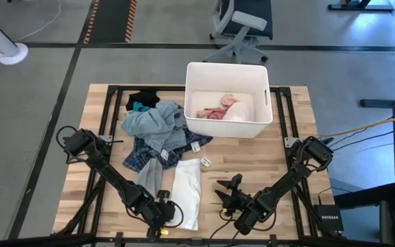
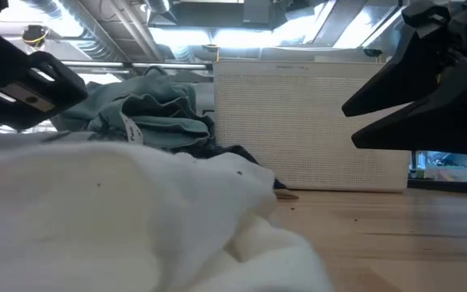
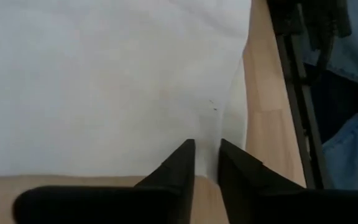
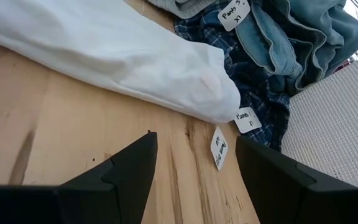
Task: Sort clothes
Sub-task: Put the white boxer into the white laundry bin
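Note:
A white garment (image 1: 187, 185) lies flat on the wooden table, near the front; it also shows in the left wrist view (image 3: 104, 74). My left gripper (image 1: 170, 210) is at its near left corner, fingers almost together. My right gripper (image 1: 225, 192) is open and empty to the right of the garment, fingers pointing at it (image 4: 194, 140). Behind lies a pile: dark blue plaid (image 1: 149, 152), light blue-grey (image 1: 158, 123), teal (image 1: 140, 107) and black (image 1: 142, 99) clothes. A pink garment (image 1: 218, 110) lies in the white bin (image 1: 192, 96). My left gripper has the white garment's near left corner (image 3: 211, 127) in the narrow gap between its two fingertips (image 3: 185, 155). The fingers come low from the table's left. The garment lies flat on the table, with a slight crease running to the fingers.
A small white tag lies on the wood by the white garment's far right corner. The bin stands at the table's far middle. Bare wood (image 1: 266, 165) lies to the right, around my right arm. A black frame rail (image 3: 297, 56) runs along the table's edge.

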